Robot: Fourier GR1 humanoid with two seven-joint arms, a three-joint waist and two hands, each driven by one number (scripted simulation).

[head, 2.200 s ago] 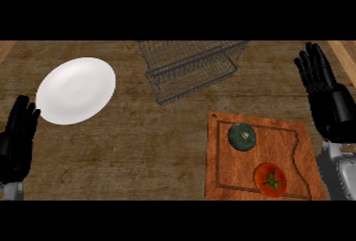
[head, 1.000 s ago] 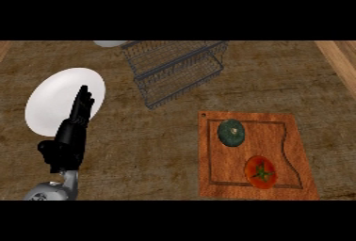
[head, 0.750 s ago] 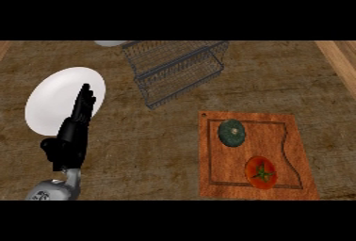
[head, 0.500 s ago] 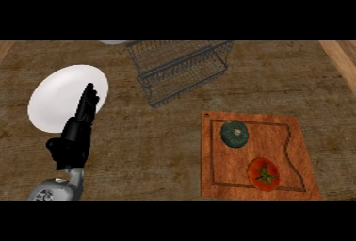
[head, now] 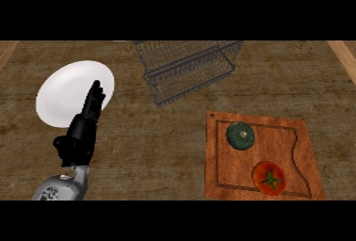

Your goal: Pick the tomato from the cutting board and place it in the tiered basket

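**Tomato on the board, left hand edge-on by the plate**

The wooden cutting board [head: 261, 157] serves as the landmark: a reddish-brown slab with visible grain, a dark groove running just inside its edge, and a wavy cut along its right side. The tomato [head: 269, 178] lies on the board's near right part, round, glossy red, with a dark green star-shaped calyx on top. Farther back on the board, apart from the tomato, sits a dark green round vegetable [head: 240, 135] with a pale spot at its centre.

Beyond the board's far left corner stands the tiered basket [head: 188, 68], made of thin dark wire in an open grid, boxy and tilted in the view, with nothing seen inside it.

Well to the left of the board lies a smooth white plate [head: 69, 92], appearing as a tall oval. The left hand [head: 84, 127], black and matte on a grey forearm, is seen edge-on between the plate and the board, its fingers straight and pressed together, their tips overlapping the plate's right rim. It holds nothing.

The counter [head: 153, 155] is a mottled brown, worn-looking surface with paler wooden strips at its far corners.
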